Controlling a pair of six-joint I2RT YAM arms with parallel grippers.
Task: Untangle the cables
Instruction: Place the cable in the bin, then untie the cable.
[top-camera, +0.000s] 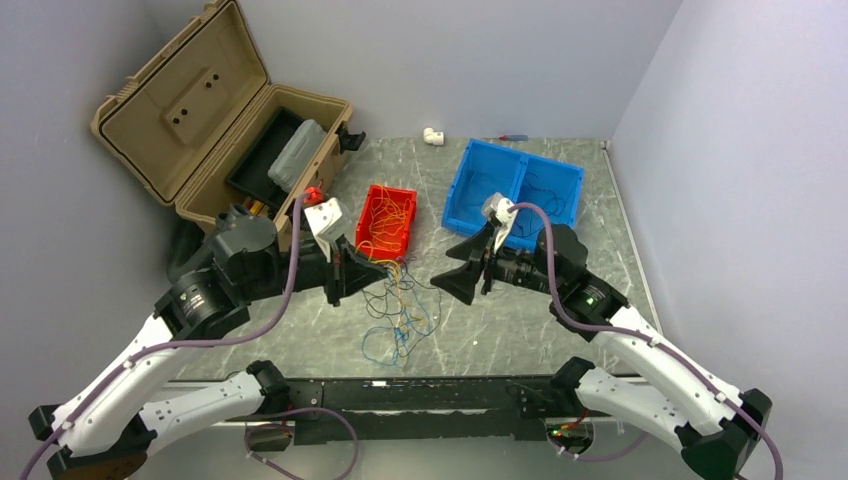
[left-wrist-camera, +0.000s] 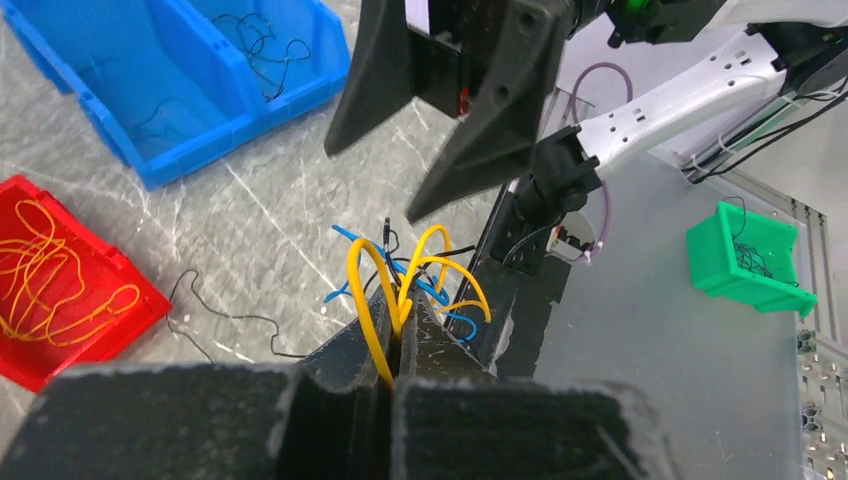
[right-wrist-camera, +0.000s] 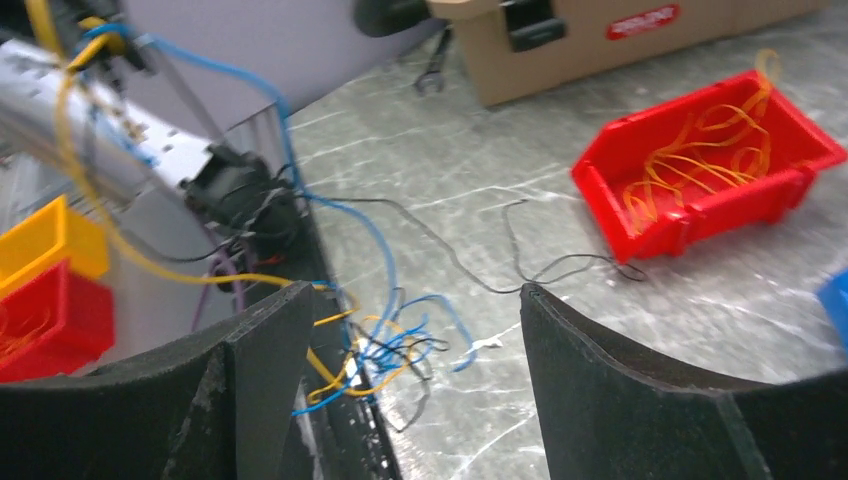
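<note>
From above, I am holding my left fingers (top-camera: 372, 268) and right fingers (top-camera: 460, 285) facing each other over the counter (top-camera: 560, 300), with the cables (top-camera: 400, 310) trailing from the left fingers onto the counter, near the red bin (top-camera: 385, 222). In the left wrist view, my left fingers are clamping tight on a yellow strand of the cables. In the right wrist view, my right fingers are standing wide apart, gripping nothing, with the cables lying just beyond them.

Table (top-camera: 520, 320): grey marbled top. Far left: open tan case (top-camera: 190, 100). Centre: red bin (top-camera: 372, 205). Far right: blue bin (top-camera: 470, 190). Far edge: small white fitting (top-camera: 433, 135). Near centre: cables (top-camera: 400, 310), loose strands trailing on surface.
</note>
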